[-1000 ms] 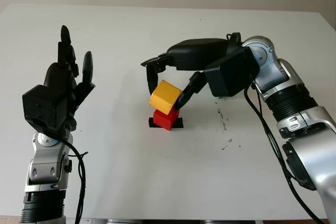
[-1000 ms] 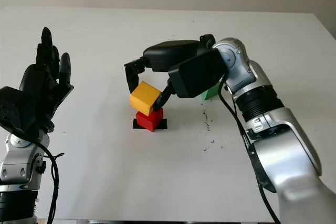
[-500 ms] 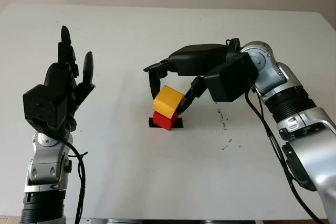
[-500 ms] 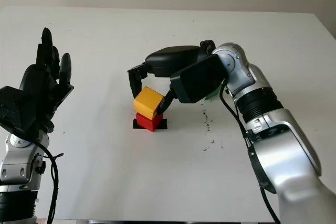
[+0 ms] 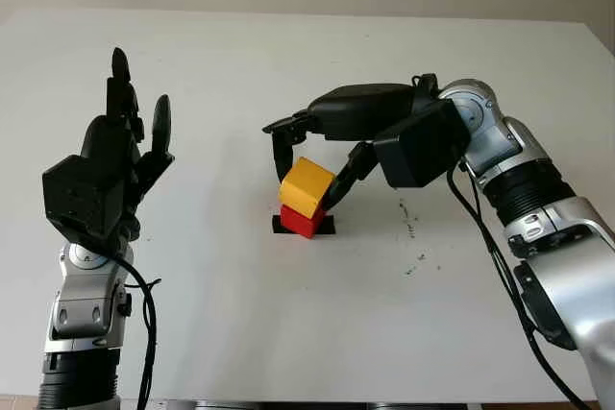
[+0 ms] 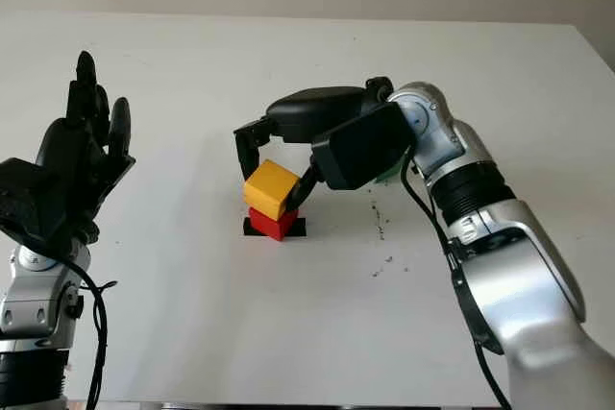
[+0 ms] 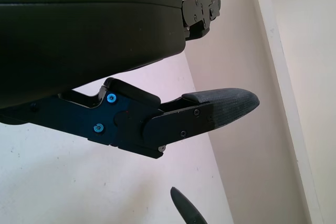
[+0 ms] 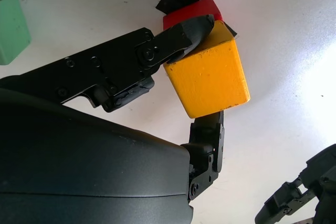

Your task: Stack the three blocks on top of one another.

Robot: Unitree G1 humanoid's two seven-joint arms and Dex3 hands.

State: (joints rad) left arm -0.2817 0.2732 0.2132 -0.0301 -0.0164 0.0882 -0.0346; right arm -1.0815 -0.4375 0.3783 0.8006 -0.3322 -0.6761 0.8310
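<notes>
A white table (image 5: 288, 333) fills the scene. Nearest, at its left, the left hand (image 5: 106, 175) is raised, open and holding nothing. Mid-table, the right hand (image 5: 309, 156) grips the yellow block (image 5: 307, 186) tilted atop the red block (image 5: 303, 221) on a black marker (image 5: 327, 226); the green block (image 8: 11, 27) sits beyond, behind the right arm.

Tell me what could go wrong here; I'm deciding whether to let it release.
The yellow block sits tilted and off-square on the red block, so it may slide off when the right hand opens. The green block lies close behind that hand and could get knocked on withdrawal. The left hand is raised, open.
</notes>
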